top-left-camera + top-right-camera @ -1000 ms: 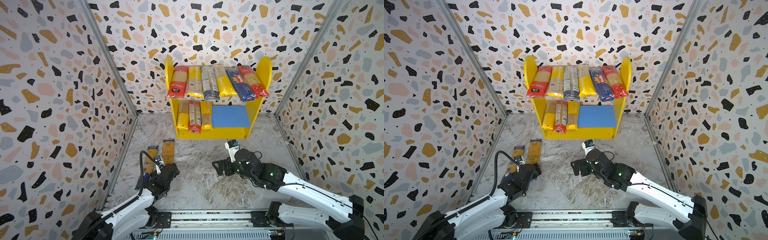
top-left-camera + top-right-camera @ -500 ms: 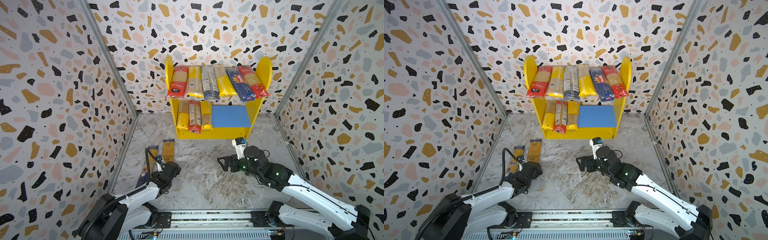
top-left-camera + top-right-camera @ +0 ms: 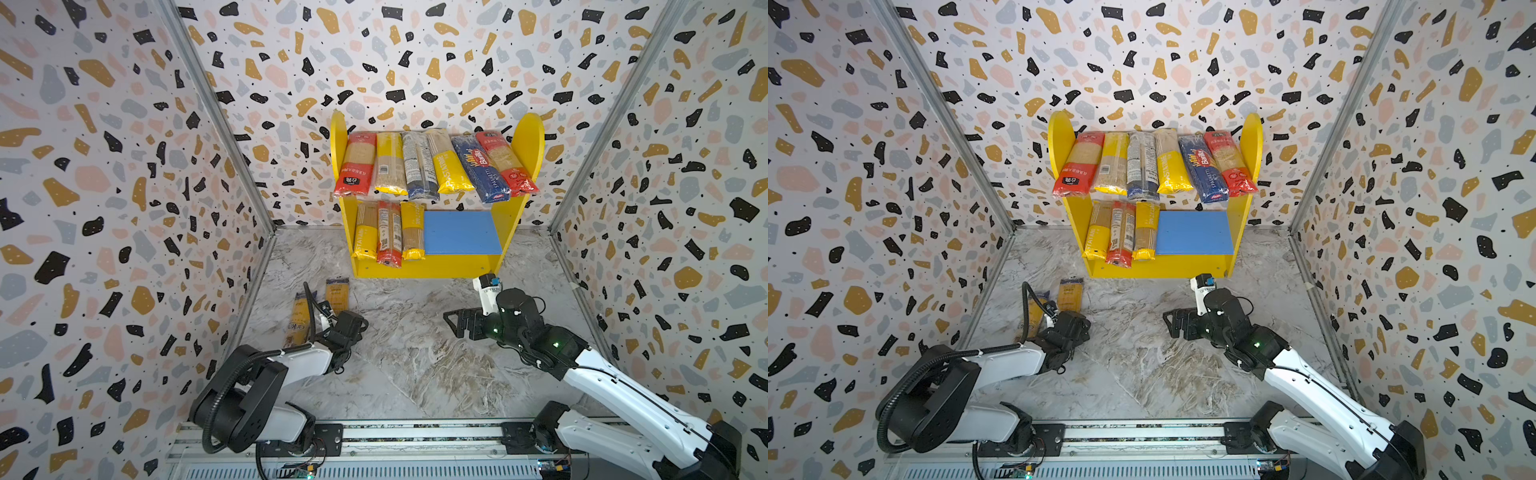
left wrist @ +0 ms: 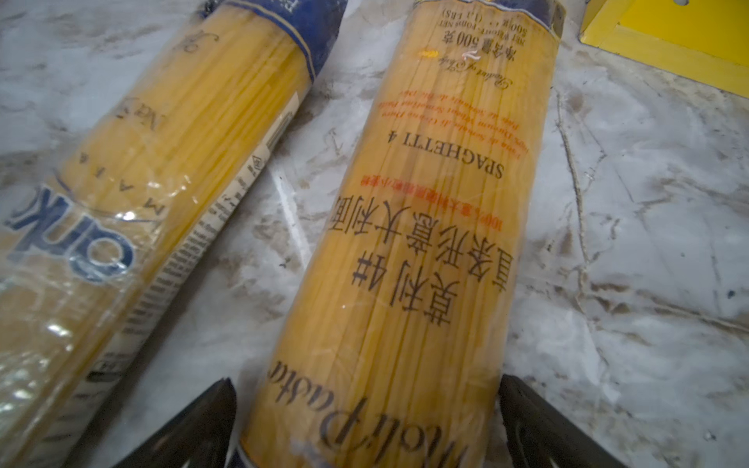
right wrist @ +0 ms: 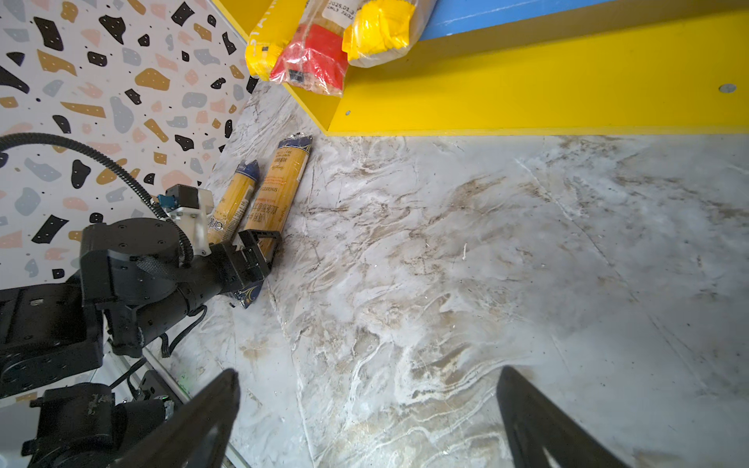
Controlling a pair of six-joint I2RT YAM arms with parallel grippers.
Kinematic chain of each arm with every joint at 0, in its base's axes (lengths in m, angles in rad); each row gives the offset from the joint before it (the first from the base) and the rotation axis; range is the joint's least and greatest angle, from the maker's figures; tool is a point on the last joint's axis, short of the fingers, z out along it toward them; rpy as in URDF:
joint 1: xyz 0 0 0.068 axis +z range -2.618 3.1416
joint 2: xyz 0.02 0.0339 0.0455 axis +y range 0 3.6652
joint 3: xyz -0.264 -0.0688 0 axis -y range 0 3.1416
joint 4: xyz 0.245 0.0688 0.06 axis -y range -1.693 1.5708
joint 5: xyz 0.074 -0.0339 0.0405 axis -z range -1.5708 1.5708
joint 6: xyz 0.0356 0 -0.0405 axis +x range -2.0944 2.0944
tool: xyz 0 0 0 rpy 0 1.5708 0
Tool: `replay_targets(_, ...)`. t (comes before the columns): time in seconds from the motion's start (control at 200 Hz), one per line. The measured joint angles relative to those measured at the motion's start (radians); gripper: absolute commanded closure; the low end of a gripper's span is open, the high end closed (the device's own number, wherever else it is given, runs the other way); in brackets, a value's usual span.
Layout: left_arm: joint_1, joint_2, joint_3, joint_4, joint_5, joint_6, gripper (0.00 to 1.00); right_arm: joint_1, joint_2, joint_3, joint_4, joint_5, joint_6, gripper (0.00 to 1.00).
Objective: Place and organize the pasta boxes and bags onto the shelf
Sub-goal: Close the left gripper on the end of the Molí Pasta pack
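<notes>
While the left end effector (image 4: 367, 381) sits low near the left edge of the tabletop (image 3: 415, 374), its jaws stand wide apart on either side of the near end of a spaghetti packet (image 4: 425, 227) printed "SPAGHETTI 4". The end effector is open rather than clamped, and the packet lies flat on the marble. A second spaghetti packet (image 4: 162, 162), with dark blue ends, lies just beside it, closer to the left edge.

Right of the tabletop's middle, the right end effector (image 5: 368, 372) hangs over bare marble, turned toward the left edge. Its jaws are spread wide and grip nothing.

At the middle of the far edge stands the shelf (image 3: 428, 268), against the back wall. On its blue lower board (image 3: 461, 232), the 3 lower-board packets (image 3: 388, 235) lie side by side at the left end: yellow, red, yellow. Their near ends overhang the front of the board.

On the top tier, the 6 upper-tier packets (image 3: 446, 166) span the width between the yellow sides. From the left they are red, yellow, dark blue-grey, yellow, then the blue Barilla packet (image 3: 480, 168), then red.
</notes>
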Motion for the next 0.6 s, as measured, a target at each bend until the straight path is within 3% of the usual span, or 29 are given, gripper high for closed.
replay_targets(0.23,0.001,0.034,0.040,-0.031,0.007,0.008,0.00,-0.056,0.001,-0.018,0.024,-0.053,-0.015,0.01)
replay_targets(0.601,0.001,0.072,0.089,-0.056,0.074,0.026,0.09,-0.075,-0.016,-0.034,0.031,-0.087,-0.025,0.01)
